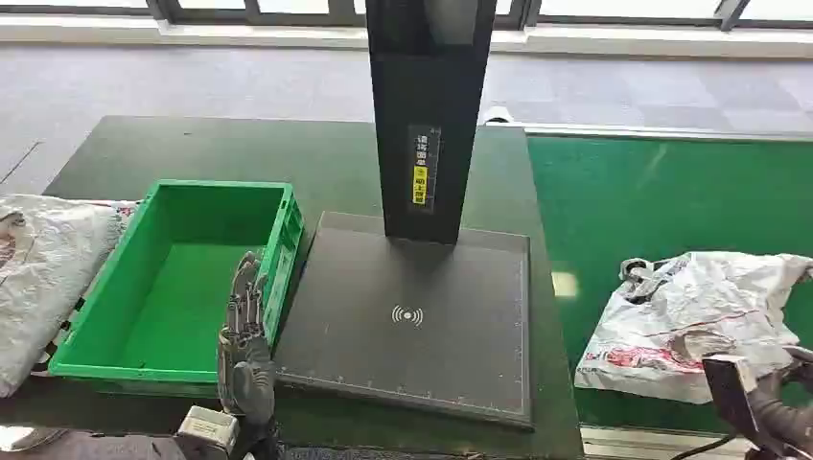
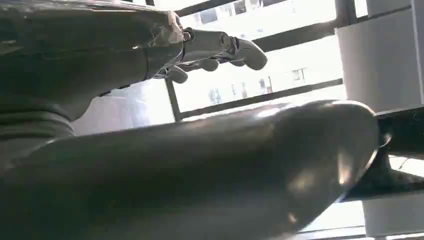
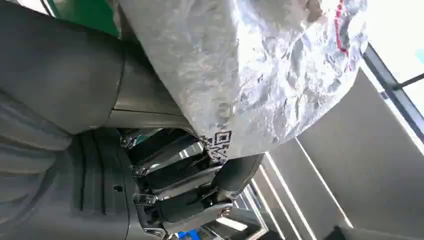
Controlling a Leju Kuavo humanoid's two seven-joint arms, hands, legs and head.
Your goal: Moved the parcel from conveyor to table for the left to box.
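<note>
- Right, from the head view we see the parcel, a crinkled white bag, lying on the green conveyor to the right, so the move to the bench is not yet done. The right robot hand sits at the parcel's near edge. The left robot hand stands upright beside the green box, fingers straight and holding nothing. Another white bag lies left of the box.
- Now the left wrist view: we catch the left robot hand's fingers loosely extended against bright windows, released.
- Finally the right wrist view: the parcel presses against the right robot hand, fingers beneath it. The grasp has closed; lifting and carrying are left, we judge.
</note>
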